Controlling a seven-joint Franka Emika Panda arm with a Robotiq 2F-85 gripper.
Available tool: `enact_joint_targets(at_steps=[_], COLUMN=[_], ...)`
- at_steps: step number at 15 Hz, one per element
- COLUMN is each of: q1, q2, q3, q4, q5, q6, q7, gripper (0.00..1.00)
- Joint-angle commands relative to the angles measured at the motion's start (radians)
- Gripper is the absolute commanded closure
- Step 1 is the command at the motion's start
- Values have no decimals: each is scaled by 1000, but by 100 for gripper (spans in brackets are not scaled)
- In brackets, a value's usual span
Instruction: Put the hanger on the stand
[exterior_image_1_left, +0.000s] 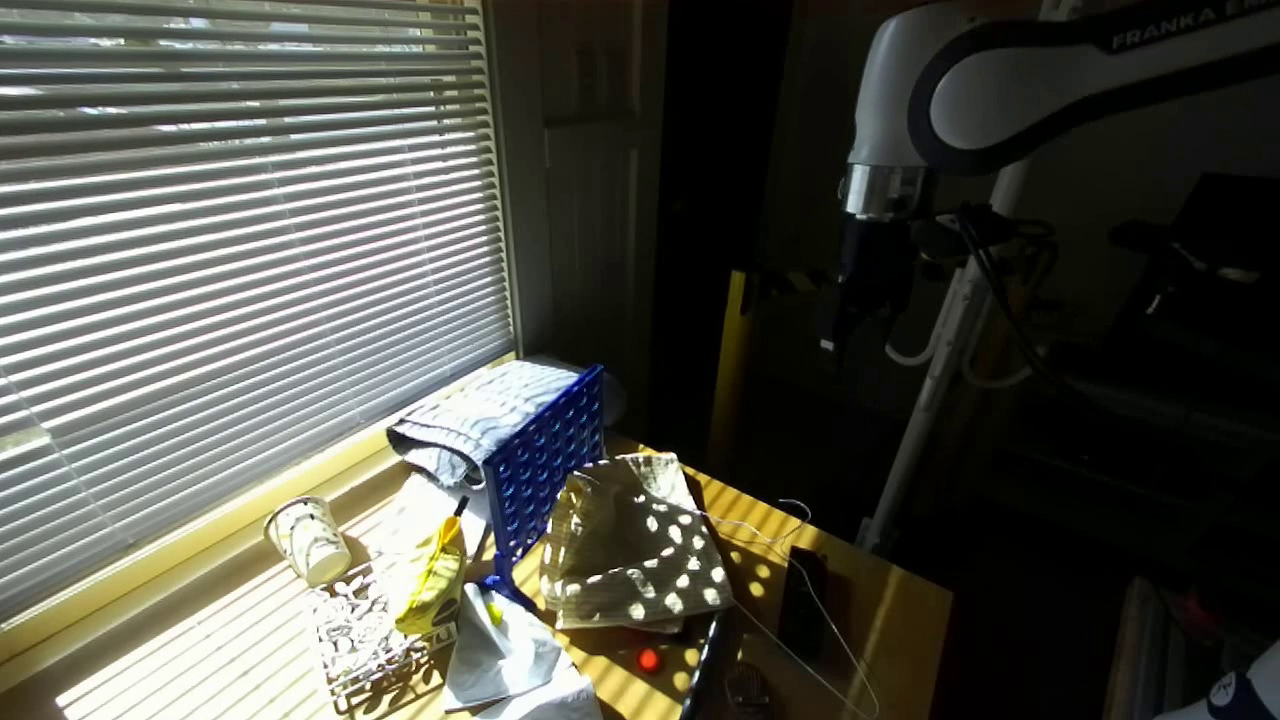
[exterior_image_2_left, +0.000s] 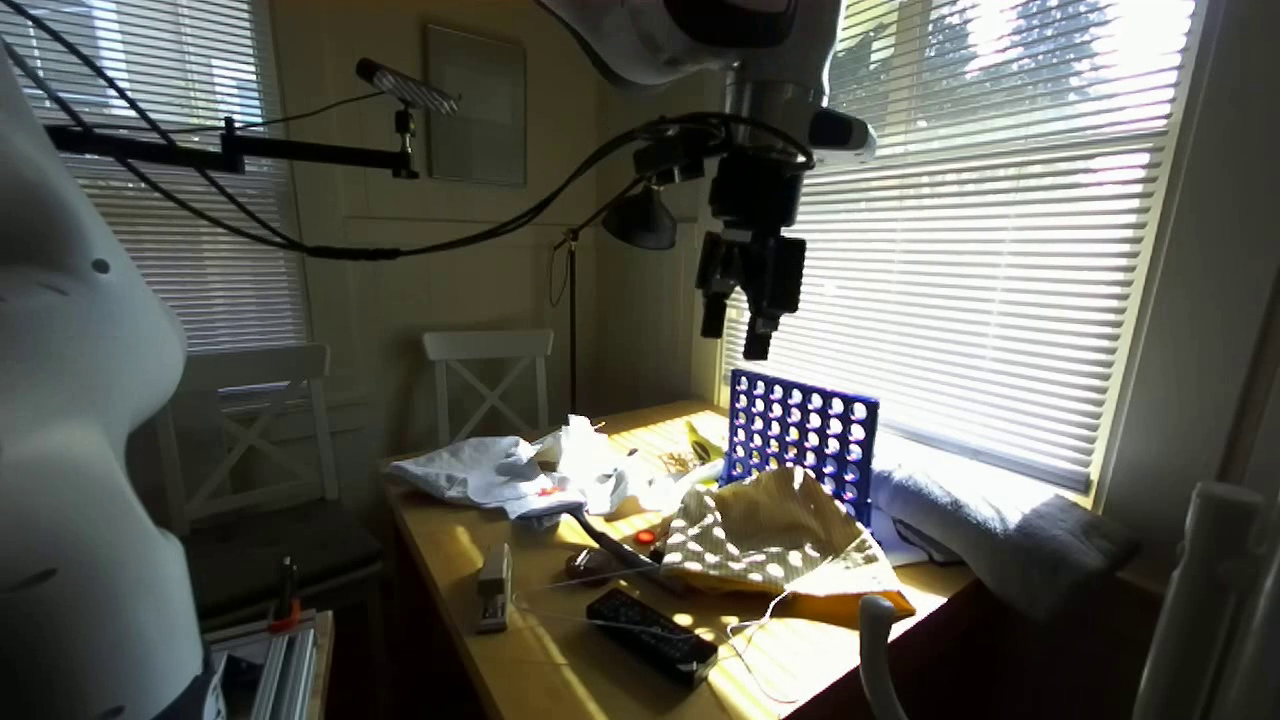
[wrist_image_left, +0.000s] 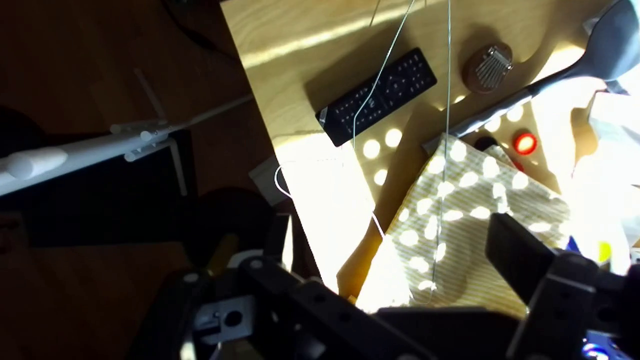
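Observation:
The hanger, a thin pale wire triangle, lies across the table over the remote and a striped cloth; it shows in both exterior views and in the wrist view. Its curved hook hangs at the table's edge. The stand is a slim white pole with curved hook arms beside the table, in both exterior views and at the left of the wrist view. My gripper is open and empty, fingers down, well above the table. In the wrist view its fingers stand wide apart.
A striped cloth and a black remote lie under the hanger. A blue upright grid stands behind the cloth. A thumb piano, a ladle, a stapler, a paper cup and a wire basket are on the table.

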Motion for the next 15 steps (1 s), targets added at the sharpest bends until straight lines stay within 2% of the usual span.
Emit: enact_joint_targets(at_steps=[1,7,8,15], q1=[-7,-6,-6,-5], q2=[78,178,160,160], q3=[-27,-36,-32,-31], q4=[-49,-98,-80,-111], q5=[29,20,8,-3], q6=[150,227,198,218], q7=[-72,-178,-136,-144], gripper=[0,0,0,0])
